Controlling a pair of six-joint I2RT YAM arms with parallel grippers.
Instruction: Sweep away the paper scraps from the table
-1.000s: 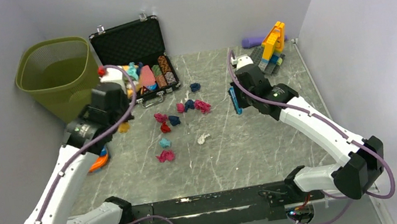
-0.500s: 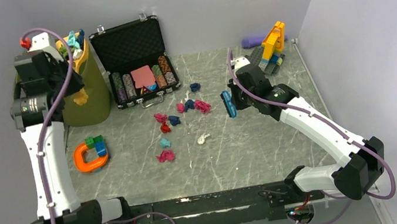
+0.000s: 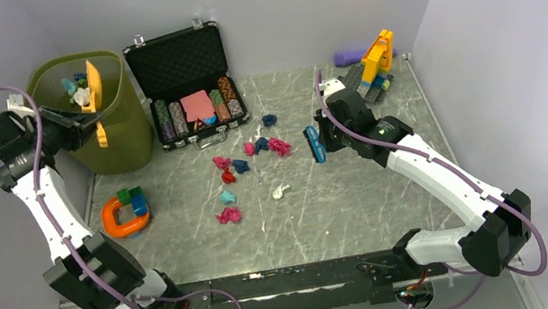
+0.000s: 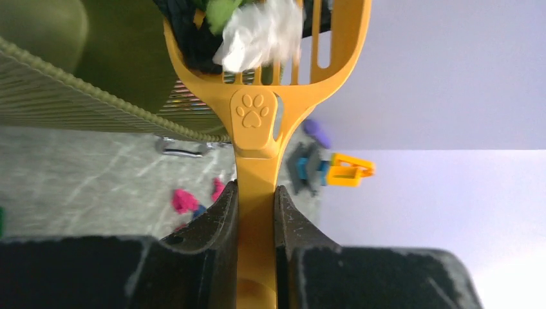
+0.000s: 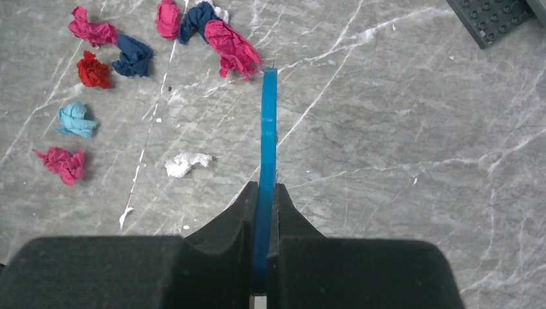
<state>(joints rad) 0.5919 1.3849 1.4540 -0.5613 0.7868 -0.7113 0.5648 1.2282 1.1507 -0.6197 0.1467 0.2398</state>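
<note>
Several paper scraps (image 3: 230, 195) in pink, red, blue, teal and white lie on the table (image 3: 343, 201), also in the right wrist view (image 5: 132, 55). My left gripper (image 3: 72, 129) is shut on a yellow slotted scoop (image 4: 257, 141), tipped over the green bin (image 3: 116, 137). Scraps (image 4: 257, 32) sit in the scoop, starting to slide out. My right gripper (image 3: 325, 137) is shut on a thin blue scraper (image 5: 266, 138), held above the table just right of a pink scrap (image 5: 232, 46).
An open black case (image 3: 185, 77) with poker chips stands at the back. An orange ring with toy bricks (image 3: 126, 211) lies at the left. A yellow and blue brick model (image 3: 374, 66) on a dark plate and a purple object (image 3: 348, 56) are at the back right.
My left arm swung the scoop from above the table up and over the bin, then pulled back left and tipped it; scraps are now sliding off it towards the bin. The right gripper shifted slightly left.
</note>
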